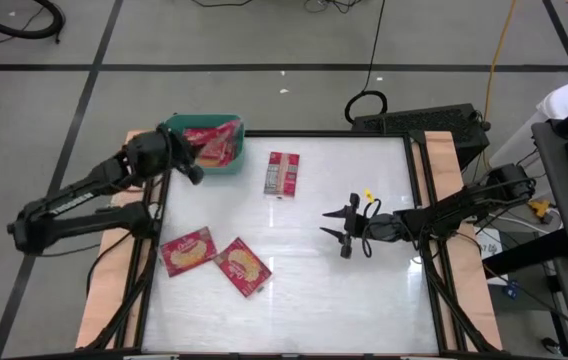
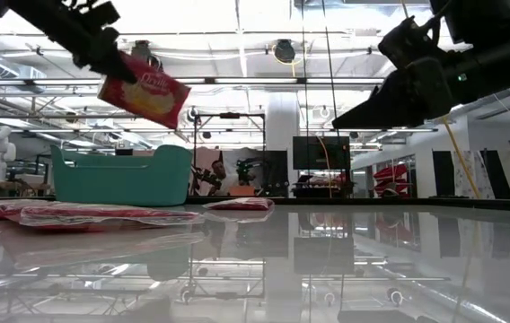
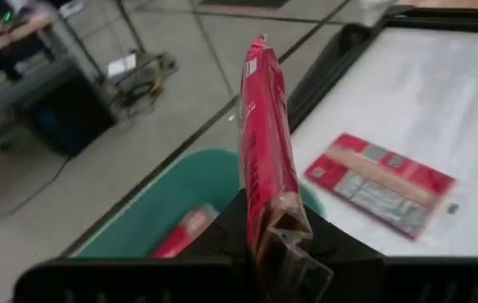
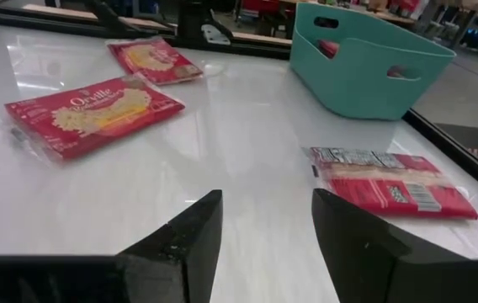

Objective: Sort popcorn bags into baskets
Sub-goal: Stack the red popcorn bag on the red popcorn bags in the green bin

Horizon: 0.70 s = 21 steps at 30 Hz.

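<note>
Left tool holds a popcorn bag above the teal basket

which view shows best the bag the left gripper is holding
The low view: the held bag hangs face-on above the teal bin. The left wrist view shows it edge-on; the high view, partly hidden; the right wrist view, not at all.

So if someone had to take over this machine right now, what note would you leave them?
Left gripper: shut on a popcorn bag, held above the teal basket, not released.
Right gripper: open, empty, over mid-table.
Done: at least one bag in the basket.
Left: drop the held bag; then the print-side-up bag near the basket and the two picture-side-up bags at the table's front left.
</note>
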Available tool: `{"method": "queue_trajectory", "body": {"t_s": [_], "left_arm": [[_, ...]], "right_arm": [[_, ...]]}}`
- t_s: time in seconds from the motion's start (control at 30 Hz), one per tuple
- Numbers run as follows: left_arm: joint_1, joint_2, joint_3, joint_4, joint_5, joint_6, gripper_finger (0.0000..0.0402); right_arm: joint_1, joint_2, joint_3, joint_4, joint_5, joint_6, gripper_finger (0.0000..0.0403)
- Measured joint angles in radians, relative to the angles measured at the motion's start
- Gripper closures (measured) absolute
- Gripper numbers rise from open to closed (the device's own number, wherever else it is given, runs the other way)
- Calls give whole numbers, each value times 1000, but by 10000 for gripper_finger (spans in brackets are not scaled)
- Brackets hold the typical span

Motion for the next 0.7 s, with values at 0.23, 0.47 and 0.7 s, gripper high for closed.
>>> {"method": "queue_trajectory", "body": {"t_s": [0.23,0.47,0.7], "left_arm": [[304,6,0,-1,302,-54,368],[546,126,0,-7,642,-126,367],[655,290,0,6,667,-123,366]], "right_arm": [[0,0,0,0,0,-27,227],[0,0,0,1,-32,-42,227],[1,0,0,0,-57,-27,227]]}}
